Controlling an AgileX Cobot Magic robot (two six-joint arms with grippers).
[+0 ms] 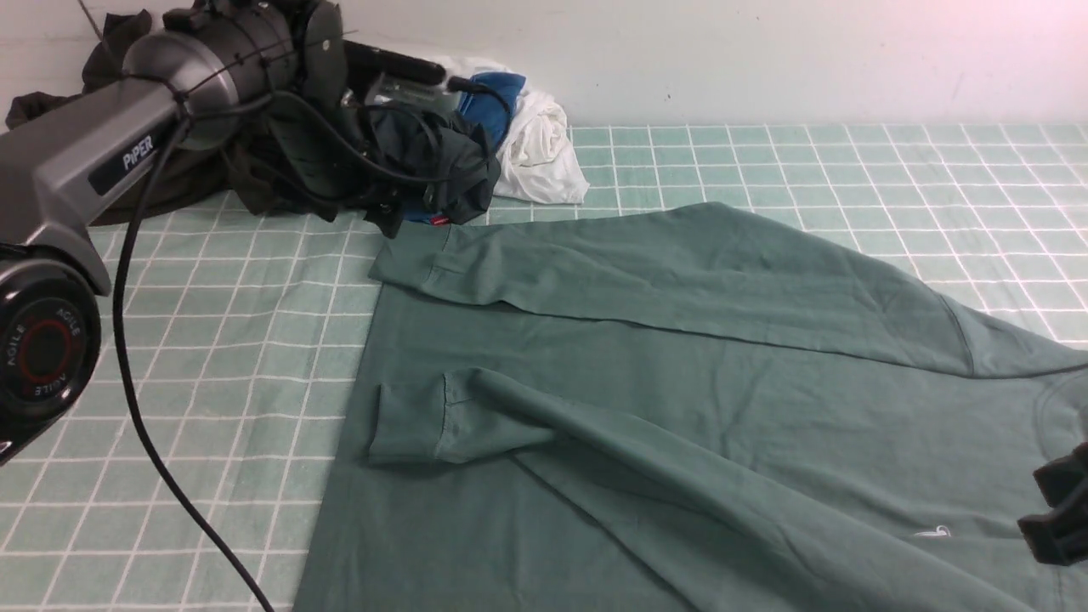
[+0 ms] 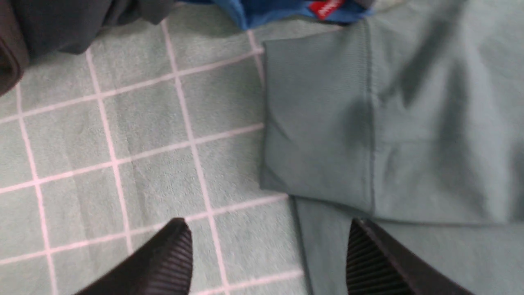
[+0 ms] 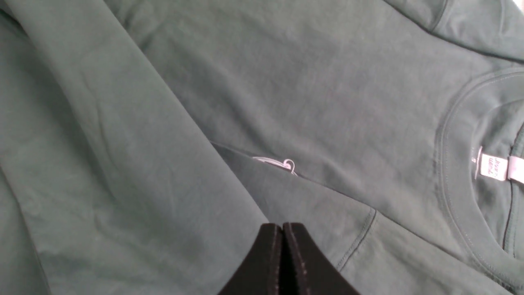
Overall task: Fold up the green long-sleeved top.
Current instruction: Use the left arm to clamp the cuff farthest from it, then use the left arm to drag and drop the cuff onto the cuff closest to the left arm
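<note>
The green long-sleeved top [image 1: 680,399] lies flat on the checked cloth, both sleeves folded across its body. The far sleeve's ribbed cuff [image 1: 416,259] lies at the top's left edge, and the near cuff [image 1: 408,421] rests lower down. My left gripper [image 2: 268,250] hovers open and empty just short of the far cuff [image 2: 315,119], its jaws spread over the top's edge. My right gripper [image 3: 282,227] is shut on nothing above the chest, near the small white logo [image 3: 282,164]. In the front view it shows at the right edge [image 1: 1058,510].
A pile of other clothes sits at the back left: dark garments [image 1: 425,161], a blue one with a red tag [image 2: 327,8] and a white one [image 1: 540,153]. The pile touches the far cuff's end. The left arm's black cable [image 1: 136,408] trails over the checked cloth [image 1: 238,340].
</note>
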